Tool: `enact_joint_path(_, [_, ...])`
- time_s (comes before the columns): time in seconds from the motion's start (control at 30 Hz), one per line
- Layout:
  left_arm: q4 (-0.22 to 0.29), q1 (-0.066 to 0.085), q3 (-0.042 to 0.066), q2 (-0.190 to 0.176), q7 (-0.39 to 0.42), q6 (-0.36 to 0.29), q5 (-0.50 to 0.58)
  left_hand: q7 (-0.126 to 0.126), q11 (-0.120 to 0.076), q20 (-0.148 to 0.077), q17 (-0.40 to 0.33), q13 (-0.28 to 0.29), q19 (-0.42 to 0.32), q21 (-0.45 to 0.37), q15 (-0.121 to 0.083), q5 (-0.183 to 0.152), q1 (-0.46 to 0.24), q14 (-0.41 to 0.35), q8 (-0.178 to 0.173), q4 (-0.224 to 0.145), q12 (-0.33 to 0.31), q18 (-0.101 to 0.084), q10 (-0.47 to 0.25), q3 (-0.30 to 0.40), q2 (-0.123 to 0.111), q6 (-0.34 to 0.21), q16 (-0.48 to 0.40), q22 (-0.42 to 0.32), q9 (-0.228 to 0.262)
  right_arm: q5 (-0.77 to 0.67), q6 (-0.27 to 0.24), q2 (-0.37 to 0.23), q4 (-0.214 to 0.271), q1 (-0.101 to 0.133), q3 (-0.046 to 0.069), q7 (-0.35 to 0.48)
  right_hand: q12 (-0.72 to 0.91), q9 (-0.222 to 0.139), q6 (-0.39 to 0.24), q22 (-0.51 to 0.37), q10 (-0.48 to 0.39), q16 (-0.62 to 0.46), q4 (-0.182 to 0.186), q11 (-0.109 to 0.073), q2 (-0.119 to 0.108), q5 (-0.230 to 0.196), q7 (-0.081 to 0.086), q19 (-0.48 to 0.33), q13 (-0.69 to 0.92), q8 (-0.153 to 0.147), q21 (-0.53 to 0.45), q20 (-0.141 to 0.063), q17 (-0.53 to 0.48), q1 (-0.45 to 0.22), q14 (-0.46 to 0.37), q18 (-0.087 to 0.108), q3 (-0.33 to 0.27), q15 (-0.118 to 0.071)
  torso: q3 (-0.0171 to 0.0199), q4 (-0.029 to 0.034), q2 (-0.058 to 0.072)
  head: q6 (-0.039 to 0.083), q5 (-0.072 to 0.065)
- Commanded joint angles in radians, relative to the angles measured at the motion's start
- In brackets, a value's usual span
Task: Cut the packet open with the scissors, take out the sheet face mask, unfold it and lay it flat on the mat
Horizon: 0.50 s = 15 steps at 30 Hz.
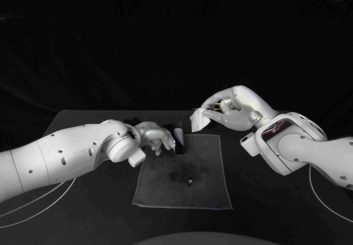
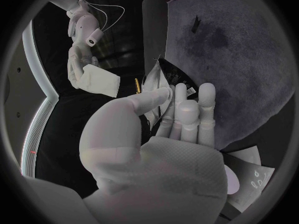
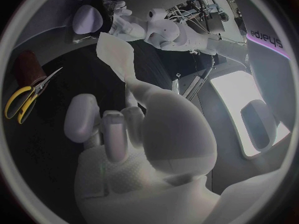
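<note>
1. Black table [image 1: 257,209] carries a grey mat [image 1: 198,173].
2. My left hand [image 1: 151,137] pinches the packet [image 1: 179,140] at the mat's far-left corner.
3. My right hand [image 1: 231,108] pinches the folded mask [image 1: 200,120], raised beyond the mat.

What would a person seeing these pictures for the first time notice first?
The white folded mask hanging from the raised right hand, above the grey mat's far edge, stands out most. Next comes the left hand, holding the dark packet at the mat's far left corner.
</note>
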Motion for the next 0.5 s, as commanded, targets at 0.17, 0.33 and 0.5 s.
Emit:
enact_joint_path(0.17, [0.024,0.025,0.004,-0.053,0.121,0.079,-0.043,-0.011,0.002,-0.003,-0.01,-0.001,-0.013,-0.006,0.001,0.005,0.009,-0.012,-0.002,0.005,0.007,0.015,-0.013,0.004,0.008,0.011,0.002,-0.009,0.137,0.085,0.041,-0.01,-0.018,0.005,-0.002,0.035,-0.006,0.021,0.005,0.001,0.04,0.006,0.001,-0.006,0.005,0.007,0.004,0.002,0.154,0.019,-0.002,0.002,0.219,0.009,0.094,0.007,0.006,-0.004,-0.0007,0.0009,-0.002,-0.001,0.004])
enact_joint_path(0.33, [0.055,0.048,0.006,-0.104,0.143,0.132,-0.032,-0.011,0.002,-0.003,-0.011,-0.001,-0.013,-0.006,0.002,0.005,0.009,-0.012,-0.002,0.006,0.007,0.015,-0.014,0.004,0.008,0.01,0.002,-0.009,0.137,0.09,0.052,-0.005,-0.038,0.005,-0.009,0.032,-0.007,0.021,0.005,0.0,0.039,0.005,0.001,-0.006,0.006,0.007,0.005,0.001,0.153,0.019,-0.005,0.002,0.218,0.009,0.094,0.008,0.007,-0.004,0.0001,0.0035,-0.002,-0.001,0.009])
enact_joint_path(0.5, [0.069,0.097,0.006,-0.168,0.06,0.238,-0.002,-0.011,0.002,-0.003,-0.016,-0.001,-0.015,-0.007,0.002,0.005,0.01,-0.015,-0.002,0.005,0.008,0.016,-0.015,0.004,0.008,0.011,0.001,-0.011,0.137,0.091,0.059,0.004,-0.062,0.0,-0.019,0.03,-0.007,0.021,0.005,0.0,0.039,0.005,0.001,-0.006,0.006,0.007,0.005,0.001,0.153,0.019,-0.005,0.002,0.218,0.009,0.094,0.008,0.007,-0.004,-0.0002,0.0016,-0.003,-0.004,0.02])
